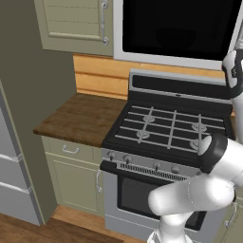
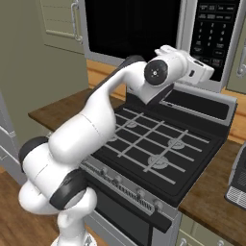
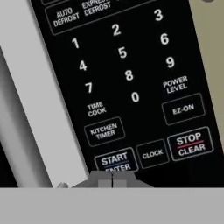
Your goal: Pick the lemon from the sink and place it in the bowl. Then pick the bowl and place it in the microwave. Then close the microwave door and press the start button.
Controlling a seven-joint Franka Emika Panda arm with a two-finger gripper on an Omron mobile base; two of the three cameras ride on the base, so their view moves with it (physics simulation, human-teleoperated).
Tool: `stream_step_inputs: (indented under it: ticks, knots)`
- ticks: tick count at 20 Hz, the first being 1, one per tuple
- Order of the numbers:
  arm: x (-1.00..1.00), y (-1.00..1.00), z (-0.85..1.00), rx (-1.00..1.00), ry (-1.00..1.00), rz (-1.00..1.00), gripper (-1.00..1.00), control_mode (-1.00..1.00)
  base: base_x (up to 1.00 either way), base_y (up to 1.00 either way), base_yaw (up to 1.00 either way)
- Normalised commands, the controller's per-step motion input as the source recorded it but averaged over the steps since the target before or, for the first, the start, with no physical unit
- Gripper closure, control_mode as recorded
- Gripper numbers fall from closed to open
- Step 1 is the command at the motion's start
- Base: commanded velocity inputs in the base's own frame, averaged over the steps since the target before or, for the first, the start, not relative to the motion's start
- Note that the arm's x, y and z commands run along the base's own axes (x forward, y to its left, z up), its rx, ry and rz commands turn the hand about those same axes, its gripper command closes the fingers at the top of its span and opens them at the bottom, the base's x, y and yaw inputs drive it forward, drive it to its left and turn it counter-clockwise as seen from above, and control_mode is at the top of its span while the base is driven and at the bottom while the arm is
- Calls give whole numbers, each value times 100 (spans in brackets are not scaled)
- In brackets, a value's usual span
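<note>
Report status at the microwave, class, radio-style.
Gripper shut, fingertips at START button. Microwave door closed. Nothing in the way.

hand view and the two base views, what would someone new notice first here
In the hand view the black control panel looms close, with the shut gripper right at the START button. From the right base view, the white arm arches over the stove up to the microwave, whose door is closed.
</note>
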Motion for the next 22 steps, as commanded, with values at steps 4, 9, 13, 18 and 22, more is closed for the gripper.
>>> stream_step_inputs:
  ticks: [4, 9, 13, 18, 22]
  knots:
    - [24, -14, 0, 2, 0, 0, 100, -100, 0, 0, 0]
    - [24, -8, 0, 0, 0, 0, 100, -100, 0, 0, 0]
    - [27, -10, 0, 0, 0, 0, 100, -100, 0, 0, 0]
    - [26, -13, -4, 0, 0, 1, 100, -100, 0, 0, 0]
    - [21, -17, -18, 0, 0, 3, 100, -100, 0, 0, 0]
